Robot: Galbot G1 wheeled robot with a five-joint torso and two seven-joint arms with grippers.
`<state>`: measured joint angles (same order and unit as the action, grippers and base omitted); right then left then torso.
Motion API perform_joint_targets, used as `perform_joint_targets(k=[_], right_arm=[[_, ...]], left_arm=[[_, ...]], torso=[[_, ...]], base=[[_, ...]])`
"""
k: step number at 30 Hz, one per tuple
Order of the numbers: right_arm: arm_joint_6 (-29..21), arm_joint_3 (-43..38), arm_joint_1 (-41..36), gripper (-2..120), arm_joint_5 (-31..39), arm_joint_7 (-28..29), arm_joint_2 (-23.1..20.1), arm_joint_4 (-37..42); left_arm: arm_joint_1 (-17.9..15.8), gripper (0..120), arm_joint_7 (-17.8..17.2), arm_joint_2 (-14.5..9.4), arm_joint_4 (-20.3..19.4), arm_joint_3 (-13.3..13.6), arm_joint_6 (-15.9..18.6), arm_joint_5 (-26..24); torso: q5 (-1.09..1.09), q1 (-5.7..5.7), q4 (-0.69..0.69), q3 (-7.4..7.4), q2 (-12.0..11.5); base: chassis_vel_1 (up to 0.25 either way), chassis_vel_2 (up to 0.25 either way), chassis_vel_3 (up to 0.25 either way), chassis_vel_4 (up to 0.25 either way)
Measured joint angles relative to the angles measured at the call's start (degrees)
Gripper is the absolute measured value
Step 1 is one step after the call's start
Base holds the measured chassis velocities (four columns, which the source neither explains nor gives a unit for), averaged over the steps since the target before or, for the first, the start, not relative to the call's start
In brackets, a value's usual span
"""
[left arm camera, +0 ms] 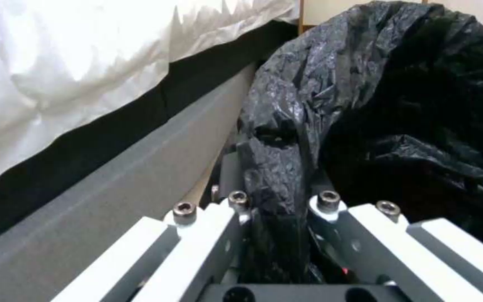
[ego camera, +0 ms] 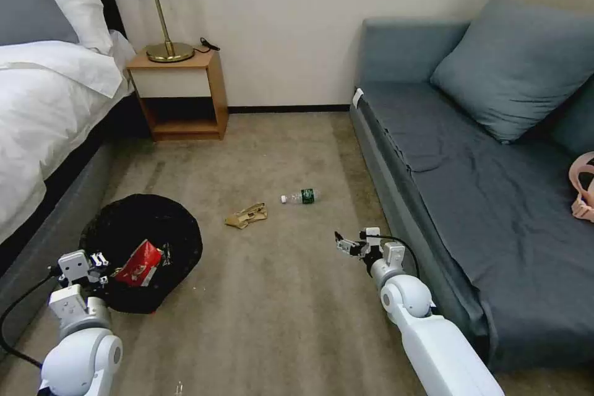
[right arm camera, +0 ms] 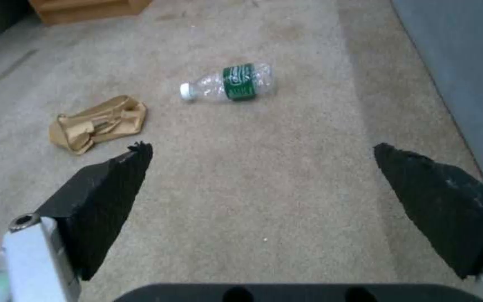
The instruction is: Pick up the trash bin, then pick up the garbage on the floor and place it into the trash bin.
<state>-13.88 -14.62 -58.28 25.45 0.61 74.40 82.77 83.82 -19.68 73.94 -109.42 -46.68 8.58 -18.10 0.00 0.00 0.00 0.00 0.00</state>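
Head view: round bin lined w/ crinkly black plastic bag (ego camera: 145,241) beside bed on beige carpet (ego camera: 278,309), red-white wrapper (ego camera: 140,264) inside; rim partly hidden by left gripper (ego camera: 98,266).
Left wrist: pinching bag rim (left arm camera: 278,167).
Right wrist: right gripper (right arm camera: 261,167) spread above carpet; tan crumpled paper (right arm camera: 99,128), clear green-label bottle (right arm camera: 230,82) ahead.

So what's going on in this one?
The left gripper is shut on the rim of the trash bin, held beside the bed. A red-and-white wrapper already lies inside. The right gripper hovers open above the carpet, empty. The tan paper and the small bottle lie on the floor ahead of it.
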Motion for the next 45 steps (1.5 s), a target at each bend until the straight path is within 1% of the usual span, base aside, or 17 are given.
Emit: perform_joint_targets(k=[22,45], right_arm=[[0.2,0.5,-0.1,100,-0.4,-0.1,0.0,-0.3],[0.7,2.1,1.2,100,-2.1,-0.4,0.7,-2.7]], left_arm=[[-0.1,4,0.0,-0.2,-0.3,0.1,0.0,0.1],[-0.9,4,0.1,-0.2,0.2,0.3,0.4,0.4]], torso=[[0.00,0.00,0.00,0.00,0.0],[0.00,0.00,0.00,0.00,0.0]], base=[[-0.049,0.053,0.051,-0.055],[-0.065,0.060,0.065,-0.063]])
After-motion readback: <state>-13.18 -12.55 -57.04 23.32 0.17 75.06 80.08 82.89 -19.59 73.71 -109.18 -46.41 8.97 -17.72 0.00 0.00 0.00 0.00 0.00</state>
